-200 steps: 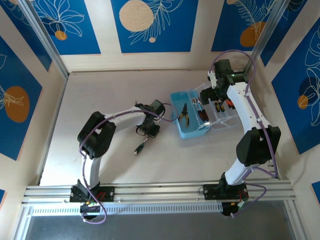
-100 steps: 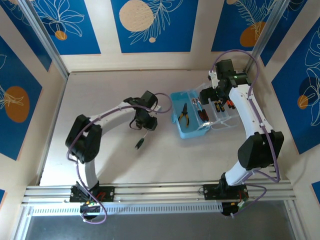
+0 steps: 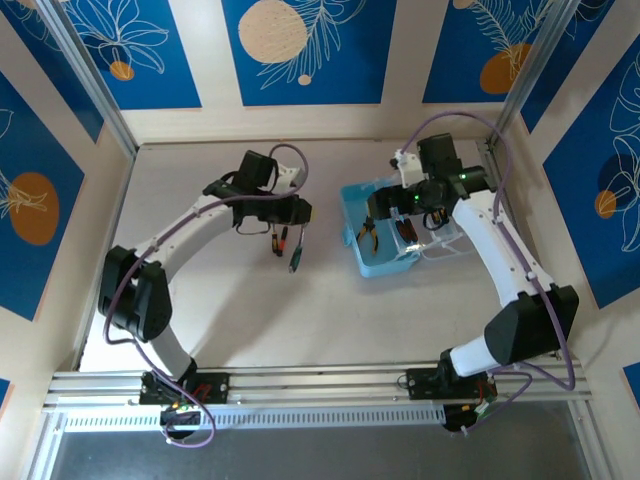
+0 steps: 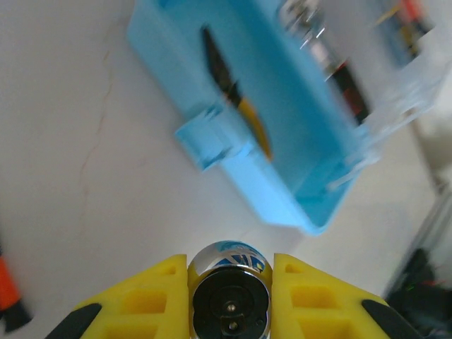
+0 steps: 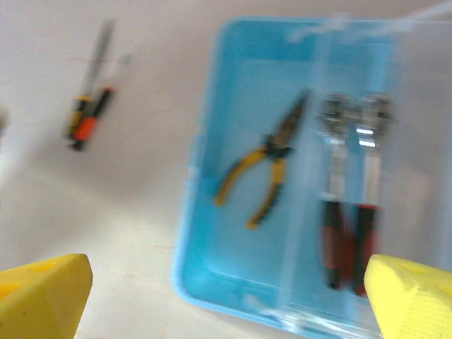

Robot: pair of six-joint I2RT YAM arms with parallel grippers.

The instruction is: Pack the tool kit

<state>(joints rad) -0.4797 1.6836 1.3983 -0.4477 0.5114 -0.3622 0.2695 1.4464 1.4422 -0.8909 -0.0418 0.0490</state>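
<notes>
The light-blue case (image 3: 372, 262) lies open right of centre, its clear lid (image 3: 447, 238) folded out to the right. Yellow-handled pliers (image 3: 368, 232) lie in the blue tray (image 5: 212, 268), and they also appear as pliers (image 5: 265, 169) and pliers (image 4: 248, 121) in the wrist views. Two red/black-handled ratchet wrenches (image 5: 349, 205) rest under the clear part. My left gripper (image 4: 229, 282) is shut on the chrome head of another ratchet wrench (image 4: 229, 300), which hangs below the gripper (image 3: 291, 222) left of the case. My right gripper (image 5: 226, 296) is open above the tray.
A small orange-and-black screwdriver (image 3: 280, 240) lies on the table left of the case, also seen as the screwdriver (image 5: 88, 120) in the right wrist view. The table is fenced by walls at back and sides, with a metal rail (image 3: 320, 385) at the near edge.
My left arm has swung away from the near edge and up, carrying the wrench. The right gripper has shifted left over the blue tray.
</notes>
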